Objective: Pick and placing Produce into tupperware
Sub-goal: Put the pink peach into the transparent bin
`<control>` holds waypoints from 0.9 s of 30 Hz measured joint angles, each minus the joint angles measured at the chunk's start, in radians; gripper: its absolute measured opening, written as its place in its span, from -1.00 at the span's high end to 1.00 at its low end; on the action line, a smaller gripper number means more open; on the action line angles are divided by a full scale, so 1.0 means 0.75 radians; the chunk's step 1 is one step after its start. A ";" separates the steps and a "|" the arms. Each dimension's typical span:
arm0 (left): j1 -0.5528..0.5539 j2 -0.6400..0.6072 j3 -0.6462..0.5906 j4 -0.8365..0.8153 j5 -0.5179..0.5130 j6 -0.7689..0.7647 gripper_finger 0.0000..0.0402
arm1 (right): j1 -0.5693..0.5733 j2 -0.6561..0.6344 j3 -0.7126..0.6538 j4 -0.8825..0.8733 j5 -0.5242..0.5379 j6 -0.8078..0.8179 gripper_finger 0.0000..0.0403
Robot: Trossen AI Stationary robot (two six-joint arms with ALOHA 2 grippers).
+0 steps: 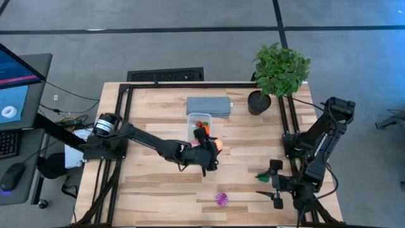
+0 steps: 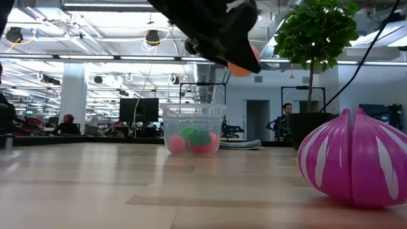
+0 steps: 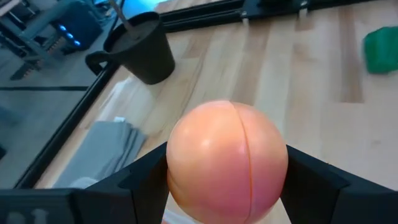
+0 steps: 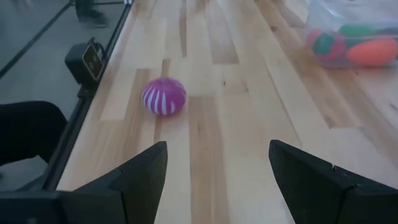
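My left gripper is shut on a toy peach, orange shading to pink, just past the near right corner of the clear tupperware. The low view shows the peach higher than the tub's rim. Inside the tub lie pink, green and red produce. A purple striped ball rests on the table near the front edge. A green piece lies by my right gripper, which stands open over bare wood at the near right. My left gripper pinches the peach between its two fingers, one on each opposite side of the round body. The fingers come from the table's left, slanting down. The peach is lifted clear of the table and the tub.
A flat grey pad lies just beyond the tub. A potted plant in a black pot stands at the far right corner. Black frame rails run along the table's sides. Bare wood stretches across the near left.
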 joint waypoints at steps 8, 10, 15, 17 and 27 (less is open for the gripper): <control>0.107 0.000 0.000 -0.128 0.068 0.075 -0.22 | 0.065 0.162 0.000 -0.003 0.004 0.157 -0.52; 0.139 0.000 0.000 -0.160 0.119 0.069 -0.22 | 0.073 0.188 -0.001 -0.005 -0.003 0.194 -0.52; 0.192 -0.001 0.000 -0.184 0.191 0.089 -0.22 | 0.083 0.207 -0.001 -0.001 -0.013 0.261 -0.52; 0.209 -0.009 0.000 -0.202 0.221 0.107 -0.22 | 0.086 0.207 -0.001 0.002 -0.012 0.278 -0.52; 0.283 -0.195 0.001 -0.481 0.339 0.117 -0.18 | 0.089 0.206 0.000 0.022 -0.012 0.288 -0.52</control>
